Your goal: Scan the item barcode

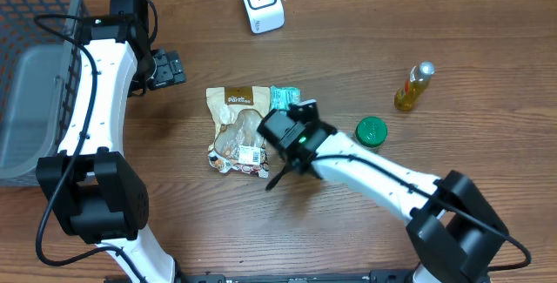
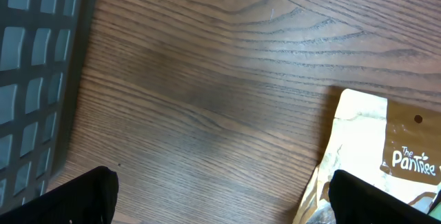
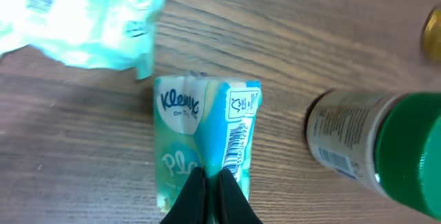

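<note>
- I think my job at this moment was to lift the Kleenex pack (image 3: 180, 138) and carry it to the scanner (image 1: 261, 3).
- I only had a thin fold of wrapper, so a slow, straight lift looked best. A quick tug could have let the pack slip out.
- The barcode (image 3: 238, 145) sat on the pack's slanted side, just beside my fingertips. It was not covered, and I thought it wise to keep it that way.
- The scanner stood well apart from the snack bag (image 1: 235, 126), out toward the far edge of the counter (image 1: 418, 22). So I judged the pack would need a turn on the way, to make the stripes face the scanner's front.
- The green-capped bottle (image 3: 386, 148) lay near, on the side away from the snack bag. I thought I should swing wide of it.
- My right pincer (image 3: 209, 177) was pressed tight together. It looked to be pinching the raised fold down the middle of the Kleenex pack.
- The pack hung a little above the counter, just beside the snack bag, under my right pincer. From above I could not see it.
- My left pincer (image 2: 224, 200) was spread as wide as it goes. It held nothing and touched nothing.
- It hung over bare counter near the snack bag's top corner, on the basket (image 1: 35, 57) side.
</note>
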